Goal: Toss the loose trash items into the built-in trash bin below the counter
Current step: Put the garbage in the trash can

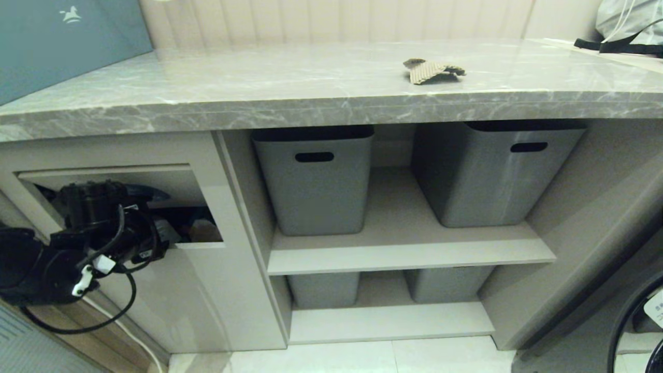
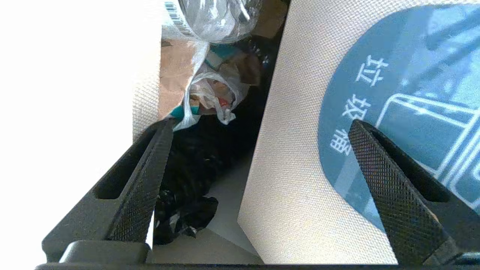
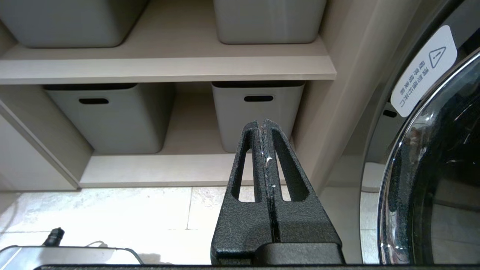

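Left fingers (image 2: 258,165) spread wide at the bin flap (image 2: 300,150), holding nothing. Right fingers (image 3: 265,129) pressed together, parked low. One paper scrap (image 1: 432,70) waiting on the tabletop (image 1: 259,88). Risk: flap snagging a finger on withdrawal.

one crumpled scrap of tan ribbed paper (image 1: 431,70) lies flat on the counter (image 1: 290,88), toward two o'clock in the head view, just behind the slab's thick front edge; a darker bit shows at its three o'clock end. the counter is a long grey marble-patterned slab with white veining. the built-in trash bin (image 1: 155,207) sits under it at eight o'clock, a beige cabinet front whose rectangular flap (image 2: 300,131) is tilted inward, its round blue sticker (image 2: 405,93) with a white bin icon showing. inside the opening lie mixed rubbish (image 2: 212,93) and dark bag plastic.
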You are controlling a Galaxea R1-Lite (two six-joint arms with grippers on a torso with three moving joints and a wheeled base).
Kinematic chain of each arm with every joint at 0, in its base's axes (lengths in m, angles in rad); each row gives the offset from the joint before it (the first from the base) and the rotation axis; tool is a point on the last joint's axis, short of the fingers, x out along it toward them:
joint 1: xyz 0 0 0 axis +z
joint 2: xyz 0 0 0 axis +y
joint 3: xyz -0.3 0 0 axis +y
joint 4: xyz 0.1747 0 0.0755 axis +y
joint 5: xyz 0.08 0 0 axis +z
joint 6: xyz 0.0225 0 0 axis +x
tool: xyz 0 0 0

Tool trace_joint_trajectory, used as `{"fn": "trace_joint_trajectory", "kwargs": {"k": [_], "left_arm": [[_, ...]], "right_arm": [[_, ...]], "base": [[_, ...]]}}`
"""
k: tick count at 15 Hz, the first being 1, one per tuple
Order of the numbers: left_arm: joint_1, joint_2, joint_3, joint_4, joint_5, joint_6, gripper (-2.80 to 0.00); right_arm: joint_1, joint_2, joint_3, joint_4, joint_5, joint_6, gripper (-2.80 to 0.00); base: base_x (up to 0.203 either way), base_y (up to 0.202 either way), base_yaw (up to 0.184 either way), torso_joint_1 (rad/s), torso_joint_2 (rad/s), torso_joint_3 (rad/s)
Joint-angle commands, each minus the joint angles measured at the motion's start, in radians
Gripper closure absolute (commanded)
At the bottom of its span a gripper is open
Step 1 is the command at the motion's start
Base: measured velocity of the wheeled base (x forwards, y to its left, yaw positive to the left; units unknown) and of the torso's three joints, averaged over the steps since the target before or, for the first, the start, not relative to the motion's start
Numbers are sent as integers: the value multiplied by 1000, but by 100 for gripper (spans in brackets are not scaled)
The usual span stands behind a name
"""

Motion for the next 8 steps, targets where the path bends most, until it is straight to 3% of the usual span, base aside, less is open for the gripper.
{"fn": "trace_joint_trajectory", "kwargs": {"k": [1, 7, 8], "left_arm": [[0, -24, 13, -8, 3, 0, -280], [-4, -299, 181, 10, 20, 100, -280], [-8, -360, 222, 22, 26, 128, -226]], "right_arm": [[1, -1, 0, 0, 0, -1, 0], [1, -1, 0, 1, -2, 4, 0], [1, -1, 0, 0, -2, 4, 0]], "base": [[0, 0, 0, 0, 0, 0], [0, 0, 0, 0, 0, 0], [0, 0, 0, 0, 0, 0]]}}
